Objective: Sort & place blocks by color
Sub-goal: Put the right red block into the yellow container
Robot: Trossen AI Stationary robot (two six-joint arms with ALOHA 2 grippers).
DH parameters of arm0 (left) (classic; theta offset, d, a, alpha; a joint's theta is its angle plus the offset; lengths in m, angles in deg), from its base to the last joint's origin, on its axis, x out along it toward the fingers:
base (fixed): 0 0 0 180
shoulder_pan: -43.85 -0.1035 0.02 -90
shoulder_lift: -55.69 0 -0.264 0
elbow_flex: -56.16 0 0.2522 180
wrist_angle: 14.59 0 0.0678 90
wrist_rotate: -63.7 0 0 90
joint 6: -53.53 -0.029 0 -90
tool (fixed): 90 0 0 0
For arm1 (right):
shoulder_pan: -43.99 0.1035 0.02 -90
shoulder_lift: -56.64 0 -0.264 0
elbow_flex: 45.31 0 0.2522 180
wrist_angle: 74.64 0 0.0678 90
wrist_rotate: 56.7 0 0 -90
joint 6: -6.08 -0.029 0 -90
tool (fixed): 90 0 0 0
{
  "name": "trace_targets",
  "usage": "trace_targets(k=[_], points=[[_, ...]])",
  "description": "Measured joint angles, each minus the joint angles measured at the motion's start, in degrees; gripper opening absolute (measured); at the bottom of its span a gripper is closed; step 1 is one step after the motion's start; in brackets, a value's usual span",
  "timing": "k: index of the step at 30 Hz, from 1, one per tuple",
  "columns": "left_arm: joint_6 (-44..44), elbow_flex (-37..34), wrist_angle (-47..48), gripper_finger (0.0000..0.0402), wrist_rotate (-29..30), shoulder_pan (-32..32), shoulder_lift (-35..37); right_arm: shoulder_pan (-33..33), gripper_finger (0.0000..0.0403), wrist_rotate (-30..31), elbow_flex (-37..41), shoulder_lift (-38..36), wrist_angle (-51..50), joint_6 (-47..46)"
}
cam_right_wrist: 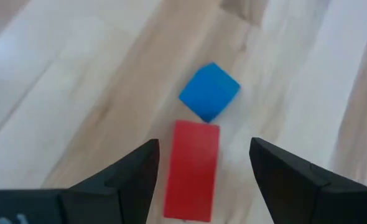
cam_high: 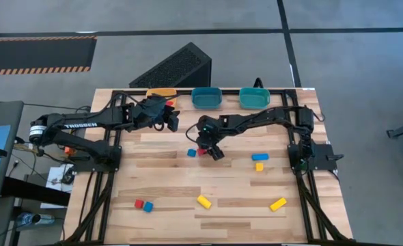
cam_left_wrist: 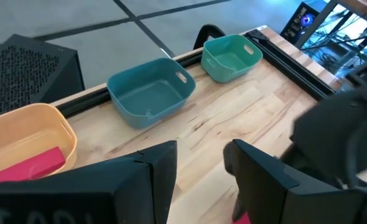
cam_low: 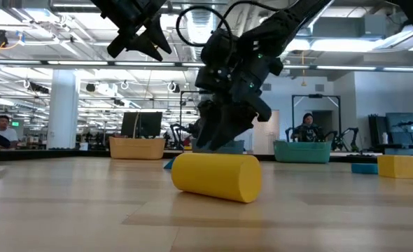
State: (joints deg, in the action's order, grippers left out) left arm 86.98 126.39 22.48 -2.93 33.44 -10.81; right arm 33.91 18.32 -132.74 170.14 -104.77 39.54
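In the right wrist view a red bar block [cam_right_wrist: 193,168] lies flat on the wooden table, and a blue cube [cam_right_wrist: 209,91] sits right at its far end. My right gripper [cam_right_wrist: 203,146] hangs open just above the bar, one finger on either side of it, touching nothing. The high view puts this pair [cam_high: 202,152] at the table's middle, under my right gripper [cam_high: 210,149]. My left gripper [cam_high: 171,121] hovers open and empty near the orange bin [cam_high: 162,92] at the far left. Another red block [cam_left_wrist: 28,168] lies in that orange bin [cam_left_wrist: 59,134].
Two teal bins [cam_high: 206,98] [cam_high: 254,97] stand along the far edge, with a black perforated box [cam_high: 174,68] behind them. Loose blocks: a blue one [cam_high: 259,157] and a yellow one [cam_high: 259,166] at the right, a red-and-blue pair [cam_high: 143,204] and two yellow ones [cam_high: 203,201] [cam_high: 278,203] near the front.
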Motion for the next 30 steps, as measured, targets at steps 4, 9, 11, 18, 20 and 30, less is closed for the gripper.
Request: trace_targets(k=[4,9,11,18,20,30], points=[[0.33,0.0,0.39,0.0141,-0.11,0.0,0.0,-1.45,0.0276,-2.73,0.04,1.77,-2.29,-1.1],[1.39,0.0,2.25,0.0141,-0.44,0.0,0.0,-1.22,0.0276,-3.3,0.04,2.15,-4.23,-0.4],[1.53,0.0,3.11,0.0141,-0.44,0.0,0.0,-1.17,0.0276,-3.08,0.04,2.15,-3.92,-0.37],[4.99,0.0,5.56,0.0141,-0.39,0.15,0.0,-1.76,0.0243,-1.36,0.04,2.15,-2.6,0.15],[7.97,0.0,5.62,0.0141,0.25,0.56,0.0,-1.39,0.0217,-1.41,0.04,2.15,-2.46,1.24],[8.59,0.0,6.57,0.0141,7.07,2.64,0.0,-1.32,0.0088,-2.74,-0.42,6.05,-0.24,-3.14]])
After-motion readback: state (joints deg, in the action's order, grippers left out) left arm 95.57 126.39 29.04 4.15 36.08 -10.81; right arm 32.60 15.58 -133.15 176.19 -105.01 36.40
